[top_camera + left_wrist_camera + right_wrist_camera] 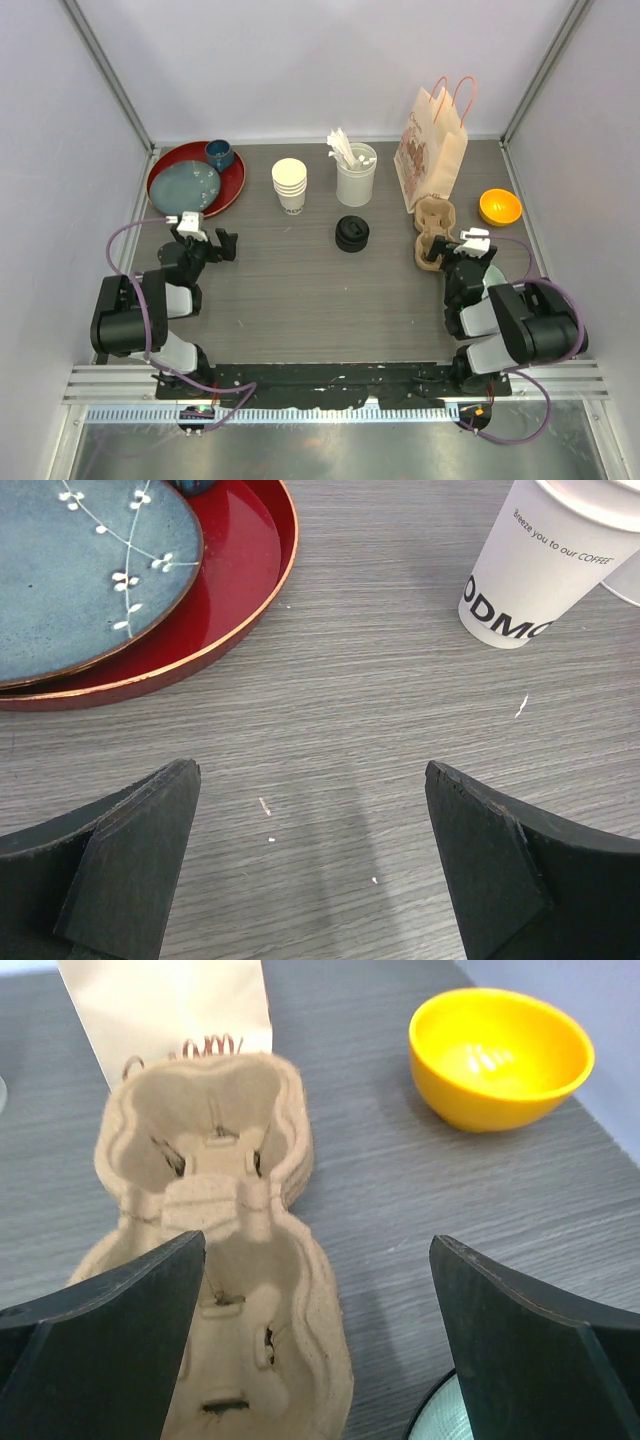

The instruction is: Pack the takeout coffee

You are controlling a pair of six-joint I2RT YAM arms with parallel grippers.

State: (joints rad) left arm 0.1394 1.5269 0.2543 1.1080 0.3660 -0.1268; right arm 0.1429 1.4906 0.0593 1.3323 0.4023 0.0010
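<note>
Left pincer (312, 785), spread and empty, hovers near stacked white cups (290, 184); right pincer (318, 1255), also spread, just beside the pulp carrier (220, 1160); black lids (351, 233) between.

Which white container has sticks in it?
The wider white cylinder, right of the stack of tapered white paper cups; white sticks poke from its top.

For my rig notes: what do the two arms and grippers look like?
The left arm and right arm have bulky black joints and light grey links. A purple cable loops along each. A small white block sits on each wrist. The fingers are flat black wedges.
</note>
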